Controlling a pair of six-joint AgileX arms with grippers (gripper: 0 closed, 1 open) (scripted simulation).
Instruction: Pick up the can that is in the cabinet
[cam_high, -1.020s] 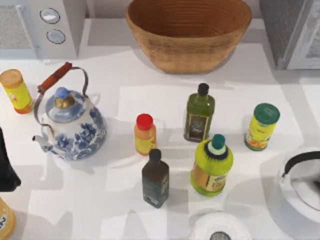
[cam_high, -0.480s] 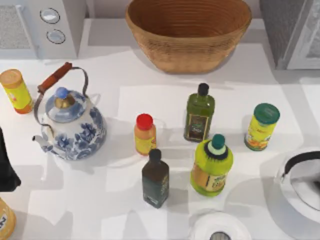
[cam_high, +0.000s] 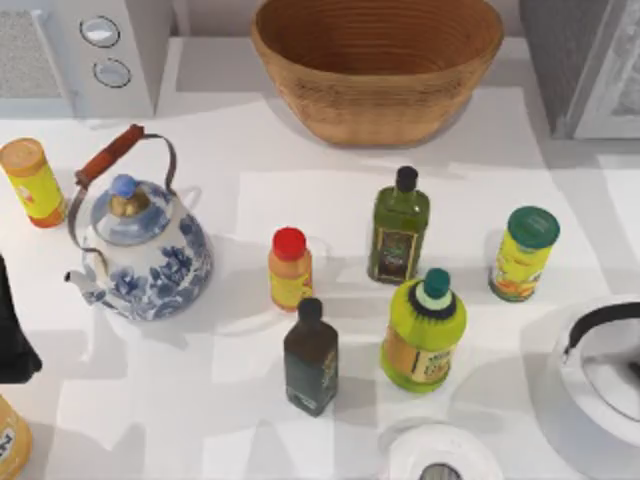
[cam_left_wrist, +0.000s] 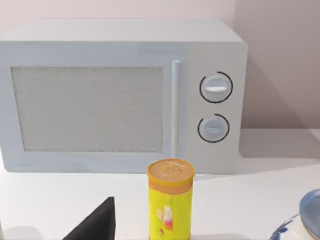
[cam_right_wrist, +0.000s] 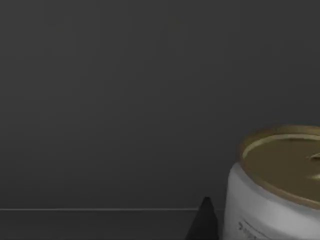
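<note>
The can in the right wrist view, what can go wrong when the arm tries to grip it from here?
The can sits off to one side of the right wrist view, before a dark wall, so the jaws may be off-centre and could push or tip it rather than straddle it. The dark tip beside the can looks very near it and might bump it first.

White table (cam_high: 300, 190) w/ lots on it. Microwave (cam_high: 85, 50) at 11 o'clock, wicker basket (cam_high: 377, 65) at 12, grey cabinet (cam_high: 585, 60) at 1. Yellow tube (cam_high: 32, 182) at 9, blue-white kettle (cam_high: 140, 245) just beside it toward centre. Red-cap bottle (cam_high: 290, 268) near centre, olive oil (cam_high: 398, 226) toward 2, green-lid can (cam_high: 523, 254) at 3. Dark bottle (cam_high: 311, 357) at 6, yellow-green bottle (cam_high: 423, 331) at 5.
</note>
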